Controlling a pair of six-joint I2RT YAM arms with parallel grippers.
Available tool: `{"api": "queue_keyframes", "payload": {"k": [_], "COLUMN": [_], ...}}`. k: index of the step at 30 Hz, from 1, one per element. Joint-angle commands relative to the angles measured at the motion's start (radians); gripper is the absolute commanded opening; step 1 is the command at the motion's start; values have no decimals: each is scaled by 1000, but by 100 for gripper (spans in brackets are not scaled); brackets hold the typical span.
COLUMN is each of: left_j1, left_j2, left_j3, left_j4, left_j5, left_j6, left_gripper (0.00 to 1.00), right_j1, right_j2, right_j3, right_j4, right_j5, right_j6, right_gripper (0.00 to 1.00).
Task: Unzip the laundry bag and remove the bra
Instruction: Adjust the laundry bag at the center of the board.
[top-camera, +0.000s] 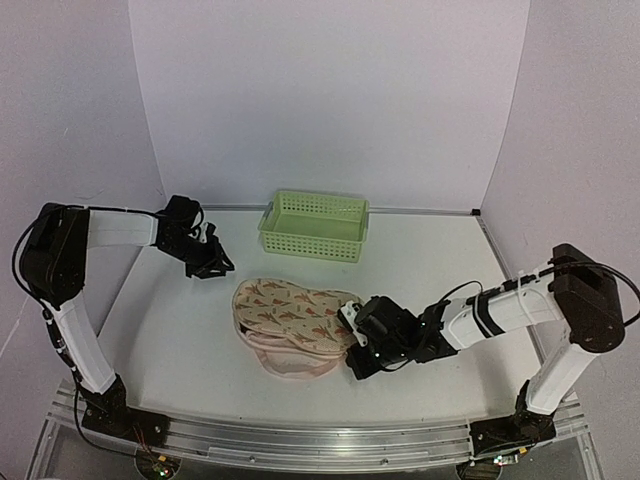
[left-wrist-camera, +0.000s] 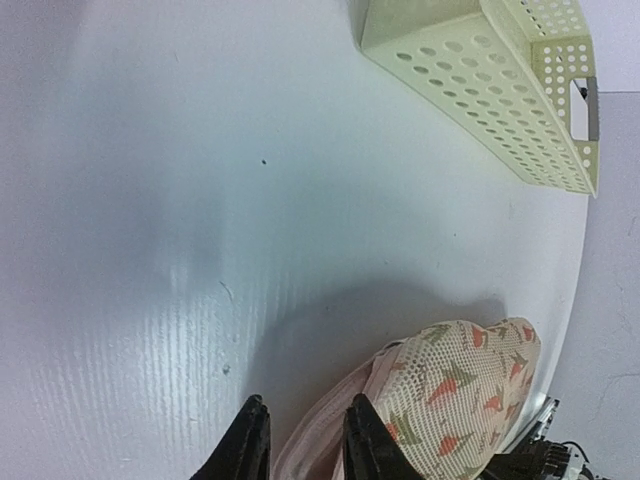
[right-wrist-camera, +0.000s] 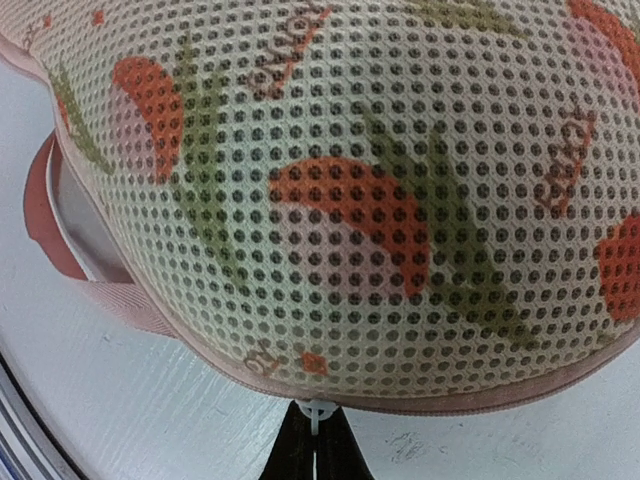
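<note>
On the bench (top-camera: 170, 330), the laundry bag (top-camera: 290, 310) lies just in front of the basket (top-camera: 313, 226), seemingly partly unzipped, with the bra not yet out. The left claw (left-wrist-camera: 305, 445), left of the basket, is slightly parted and empty. The right claw (right-wrist-camera: 315, 440), in front of the basket's right corner, pinches the zip pull (right-wrist-camera: 316, 414).

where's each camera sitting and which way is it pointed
top external: high behind the bases, looking down on the table; left arm, right arm, laundry bag, green basket.
left wrist: faces across the table toward the basket; left pincer open at bottom edge.
right wrist: close against the bag's mesh; right pincer shut on white zip pull.
shared: both wrist views show the bag.
</note>
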Motion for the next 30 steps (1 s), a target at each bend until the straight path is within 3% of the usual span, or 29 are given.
{"api": "queue_keyframes", "payload": {"k": [1, 3, 14, 22, 30], "left_j1": [7, 8, 4, -32, -155], "left_j2": [-37, -87, -405, -527, -462], "left_j3": [65, 58, -194, -389, -504], "left_j4": [-72, -86, -71, 56, 321], "left_j5": [-89, -100, 23, 118, 103], "left_j6": [43, 40, -61, -204, -410], "left_gripper": [38, 46, 70, 78, 79], "right_j1": [5, 6, 22, 49, 68], "right_j2": [20, 31, 124, 245, 323], "right_j3": [81, 99, 238, 385, 491], "right_j4": [0, -2, -6, -6, -4], "right_j5": [8, 13, 55, 67, 93], "right_j6": [86, 110, 185, 218, 226], "right_gripper": [0, 0, 0, 0, 0]}}
